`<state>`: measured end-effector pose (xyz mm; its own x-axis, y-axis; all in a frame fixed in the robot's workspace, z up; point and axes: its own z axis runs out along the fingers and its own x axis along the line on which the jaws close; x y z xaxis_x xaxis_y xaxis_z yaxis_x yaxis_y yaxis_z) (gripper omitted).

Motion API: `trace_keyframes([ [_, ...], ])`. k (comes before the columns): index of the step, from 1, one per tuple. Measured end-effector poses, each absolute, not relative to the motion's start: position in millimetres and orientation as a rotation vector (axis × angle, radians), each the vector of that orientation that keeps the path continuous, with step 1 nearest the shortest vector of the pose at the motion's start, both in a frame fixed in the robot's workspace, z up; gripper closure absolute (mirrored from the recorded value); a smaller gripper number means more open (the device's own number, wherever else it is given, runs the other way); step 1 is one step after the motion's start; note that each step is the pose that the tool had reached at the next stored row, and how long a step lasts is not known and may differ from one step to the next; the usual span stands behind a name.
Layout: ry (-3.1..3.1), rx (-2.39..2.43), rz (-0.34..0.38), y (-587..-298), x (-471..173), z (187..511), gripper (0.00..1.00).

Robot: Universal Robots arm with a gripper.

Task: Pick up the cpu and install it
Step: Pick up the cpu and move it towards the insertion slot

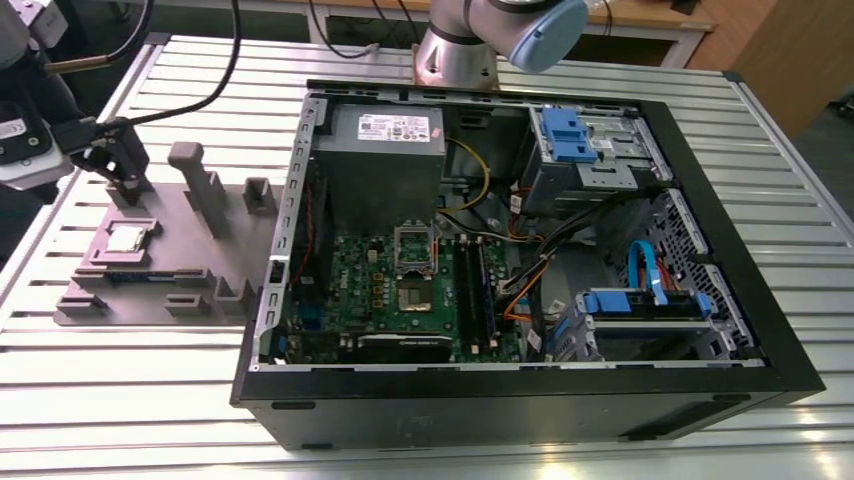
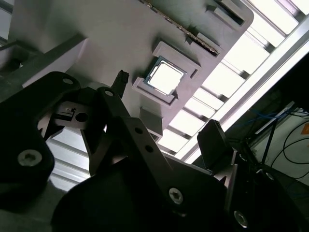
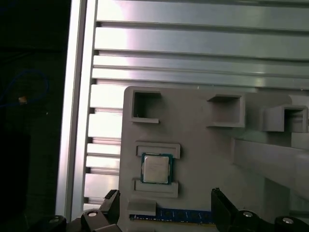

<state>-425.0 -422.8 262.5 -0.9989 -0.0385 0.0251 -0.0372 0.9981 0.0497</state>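
Observation:
The cpu (image 1: 127, 238) is a small square chip with a shiny silver top, lying flat in a shallow seat on the grey fixture plate (image 1: 147, 295) at the exterior view's left. My gripper (image 1: 118, 180) hangs above the plate, a little beyond the chip, open and holding nothing. In both wrist views the cpu (image 3: 155, 168) (image 2: 165, 79) lies between and ahead of the two black fingers (image 3: 217, 203), which stand wide apart. The gripper (image 3: 164, 200) does not touch the chip. The motherboard socket (image 1: 416, 262) lies inside the open computer case (image 1: 534, 400).
Tall grey posts (image 1: 200, 185) rise from the fixture plate beside my gripper. A memory stick (image 3: 178, 215) lies in a slot along the plate near the chip. The case walls, drive cages (image 1: 587, 150) and loose cables (image 1: 534, 270) crowd the motherboard. Everything rests on a ribbed metal table (image 1: 134, 400).

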Motion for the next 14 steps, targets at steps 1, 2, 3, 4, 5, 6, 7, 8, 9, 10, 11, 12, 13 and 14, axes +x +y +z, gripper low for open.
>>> trace_keyframes([
  [1,-3.114,0.058,-0.077,-423,-425,261,0.16],
  [2,-3.114,0.058,-0.077,-423,-425,259,0.16],
  [3,-3.114,0.058,-0.077,-423,-425,257,0.16],
  [4,-3.114,0.058,-0.077,-423,-425,255,0.16],
  [5,-3.114,0.058,-0.077,-423,-425,253,0.16],
  [6,-3.114,0.058,-0.077,-423,-425,252,0.16],
  [7,-3.114,0.058,-0.077,-423,-425,250,0.16],
  [8,-3.114,0.058,-0.077,-423,-425,248,0.16],
  [9,-3.114,0.058,-0.077,-423,-425,246,0.16],
  [10,-3.114,0.058,-0.077,-423,-425,244,0.16],
  [11,-3.114,0.058,-0.077,-423,-425,243,0.18],
  [12,-3.114,0.058,-0.077,-423,-425,241,0.24],
  [13,-3.114,0.058,-0.077,-423,-425,239,0.24],
  [14,-3.114,0.058,-0.077,-423,-425,237,0.24],
])
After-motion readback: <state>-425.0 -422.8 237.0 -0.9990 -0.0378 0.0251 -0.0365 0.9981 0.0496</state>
